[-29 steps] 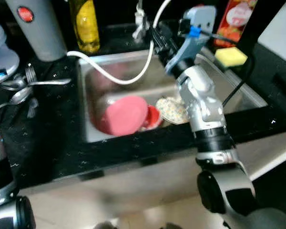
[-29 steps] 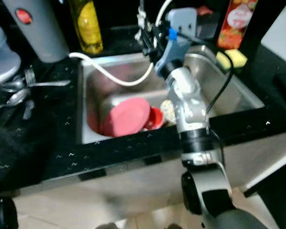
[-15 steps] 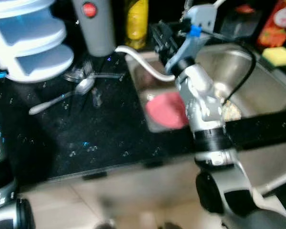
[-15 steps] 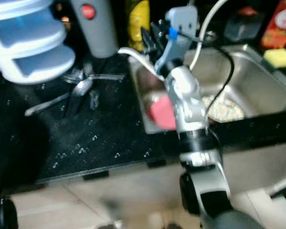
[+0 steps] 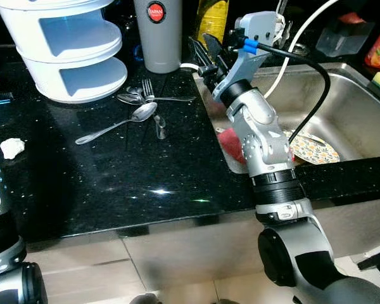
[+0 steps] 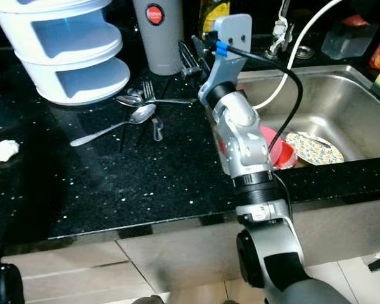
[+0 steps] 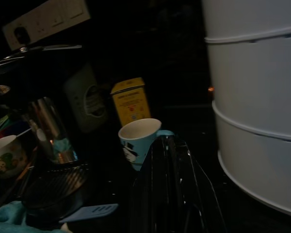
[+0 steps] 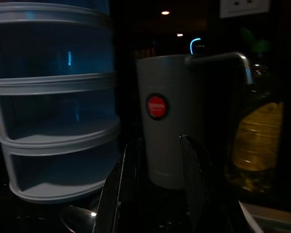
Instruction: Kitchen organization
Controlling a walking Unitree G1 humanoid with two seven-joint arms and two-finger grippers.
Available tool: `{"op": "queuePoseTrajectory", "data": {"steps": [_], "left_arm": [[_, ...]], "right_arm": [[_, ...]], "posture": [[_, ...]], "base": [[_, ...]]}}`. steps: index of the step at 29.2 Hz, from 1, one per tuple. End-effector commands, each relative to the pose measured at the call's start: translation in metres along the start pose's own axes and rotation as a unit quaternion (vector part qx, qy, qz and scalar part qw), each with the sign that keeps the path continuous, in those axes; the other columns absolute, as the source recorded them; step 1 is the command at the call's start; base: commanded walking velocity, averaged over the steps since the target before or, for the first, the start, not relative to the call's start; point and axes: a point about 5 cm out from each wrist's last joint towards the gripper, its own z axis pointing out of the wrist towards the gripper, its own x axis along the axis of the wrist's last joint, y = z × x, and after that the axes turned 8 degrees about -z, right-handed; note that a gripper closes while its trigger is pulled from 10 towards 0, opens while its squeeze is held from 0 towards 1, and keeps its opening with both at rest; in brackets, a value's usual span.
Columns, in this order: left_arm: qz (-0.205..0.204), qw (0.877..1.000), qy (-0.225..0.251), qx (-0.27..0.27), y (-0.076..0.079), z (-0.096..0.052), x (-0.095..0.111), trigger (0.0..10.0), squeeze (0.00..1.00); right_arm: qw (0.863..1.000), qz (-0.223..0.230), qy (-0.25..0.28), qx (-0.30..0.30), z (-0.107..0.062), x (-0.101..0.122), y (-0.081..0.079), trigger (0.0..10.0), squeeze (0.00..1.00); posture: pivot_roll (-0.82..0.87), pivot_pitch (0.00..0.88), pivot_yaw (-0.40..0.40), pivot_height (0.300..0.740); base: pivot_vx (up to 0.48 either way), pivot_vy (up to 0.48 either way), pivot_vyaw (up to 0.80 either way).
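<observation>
While my right tool (image 5: 206,54) hangs part-open and empty, the loose steel spoons and fork (image 5: 136,107) lie just left of it, handles running left-right on the black tabletop (image 5: 114,177).

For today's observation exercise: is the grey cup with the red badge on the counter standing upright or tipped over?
Upright. The grey cup stands on its base on the black counter, sides vertical, red badge facing forward.

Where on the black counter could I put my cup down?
The countertop is bare in front of the spoons and fork, out to its front edge. It is crowded nearer the white tiered rack and grey tumbler. The sink holds dishes.
</observation>
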Motion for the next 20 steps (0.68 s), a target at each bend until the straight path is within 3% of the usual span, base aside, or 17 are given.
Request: {"op": "queuePoseTrajectory", "data": {"steps": [1,5,6,8,9,11,12,14,15,17,19,20], "left_arm": [[0.009,1.0,-0.013,-0.011,0.001,-0.002,-0.005,10.0,0.0],[-0.014,0.992,-0.058,-0.116,0.023,-0.009,-0.014,10.0,0.0],[-0.014,0.992,-0.058,-0.116,0.023,-0.009,-0.014,10.0,0.0],[-0.024,0.972,-0.091,-0.215,0.045,-0.02,-0.02,10.0,0.0],[-0.024,0.972,-0.091,-0.215,0.045,-0.02,-0.02,10.0,0.0],[-0.037,0.954,-0.112,-0.277,0.061,-0.029,-0.023,10.0,0.0],[-0.037,0.954,-0.112,-0.277,0.061,-0.029,-0.023,10.0,0.0],[-0.097,0.936,-0.168,-0.293,0.075,-0.028,-0.03,10.0,0.0],[-0.102,0.928,-0.196,-0.299,0.08,-0.027,-0.036,10.0,0.0],[-0.1,0.924,-0.213,-0.301,0.082,-0.026,-0.04,10.0,0.0],[-0.048,0.918,-0.222,-0.324,0.08,-0.023,-0.048,10.0,0.0],[-0.048,0.918,-0.222,-0.324,0.08,-0.023,-0.048,10.0,0.0]], "right_arm": [[1.0,0.001,0.003,0.0,0.001,0.002,0.0,10.0,0.0],[1.0,0.001,0.003,-0.001,0.001,0.002,0.001,10.0,0.0],[1.0,0.001,0.003,-0.001,0.001,0.002,0.001,10.0,0.0],[1.0,0.001,0.002,-0.001,0.001,0.001,0.001,10.0,0.0],[1.0,0.001,0.002,-0.001,0.001,0.001,0.001,10.0,0.0],[1.0,0.001,0.002,-0.001,0.001,0.001,0.0,10.0,0.0],[1.0,0.001,0.002,-0.001,0.001,0.001,0.0,10.0,0.0],[1.0,0.0,0.002,-0.003,0.001,0.002,0.001,10.0,0.0],[1.0,-0.001,0.003,-0.004,0.001,0.002,0.001,10.0,0.0],[1.0,-0.001,0.003,-0.004,0.001,0.002,0.002,10.0,0.0],[1.0,-0.003,0.002,-0.006,0.0,0.002,0.003,10.0,0.0],[1.0,-0.003,0.002,-0.006,0.0,0.002,0.003,10.0,0.0]], "posture": [[0.17,0.029,0.01,0.74],[0.17,0.031,0.011,0.74],[0.17,0.031,0.011,0.74],[0.17,0.033,0.01,0.74],[0.17,0.033,0.01,0.74],[0.17,0.034,0.013,0.74],[0.17,0.034,0.013,0.74],[0.17,0.036,0.015,0.74],[0.16,0.037,0.016,0.74],[0.16,0.037,0.016,0.74],[0.16,0.039,0.019,0.74],[0.16,0.039,0.019,0.74]], "base": [[0.0,0.0,0.0],[0.0,0.0,0.0],[0.0,0.0,0.0],[0.0,0.0,0.0],[0.0,0.0,0.0],[0.0,0.0,0.0],[0.0,0.0,0.0],[0.0,0.0,0.0],[0.0,0.0,0.0],[0.0,0.0,0.0],[0.0,0.0,0.0],[0.0,0.0,0.0]]}}
